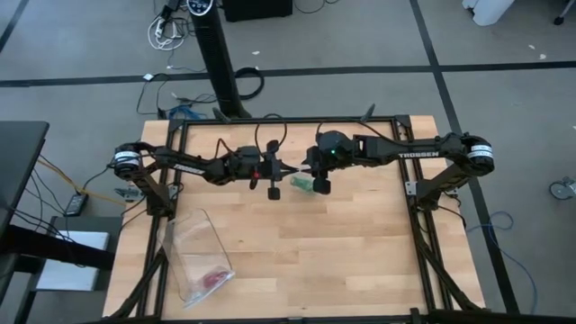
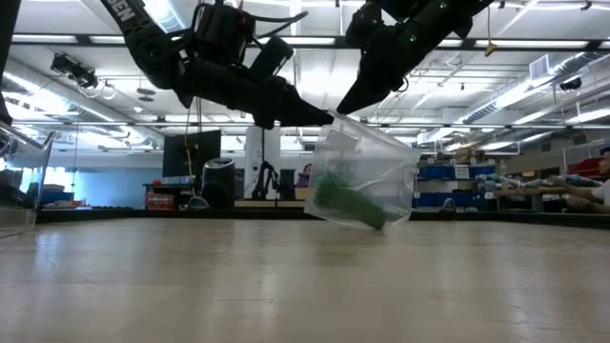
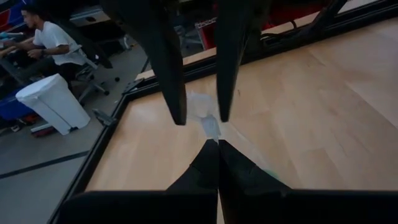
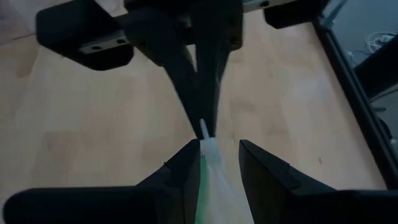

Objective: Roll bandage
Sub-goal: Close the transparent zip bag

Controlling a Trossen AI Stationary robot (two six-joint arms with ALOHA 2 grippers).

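The bandage (image 2: 348,204) is a green roll inside a clear plastic bag (image 2: 374,171) that hangs over the middle of the table. My left gripper (image 3: 217,148) is shut on the bag's top corner. My right gripper (image 4: 219,163) is open. It faces the left one from the right, and its two fingers stand on either side of the bag's upper part (image 4: 213,163). I cannot tell whether they touch the plastic. In the high view the bag (image 1: 301,184) lies just below the two meeting grippers. My left gripper pinches the bag's upper corner (image 4: 204,128) between its two fingertips, a small tuft of clear plastic. The fingers come nearly level from the table's left, slanting slightly down. The bag hangs below them, tilted, with the green roll low inside it. I cannot tell whether its bottom (image 2: 381,227) touches the table.
A second clear bag (image 1: 198,254) lies flat near the table's front left corner, with a small pink item (image 1: 214,277) in it. A black frame (image 1: 409,193) runs around the tabletop. Bare wood lies to the front and right. A person sits beyond the table (image 3: 46,40).
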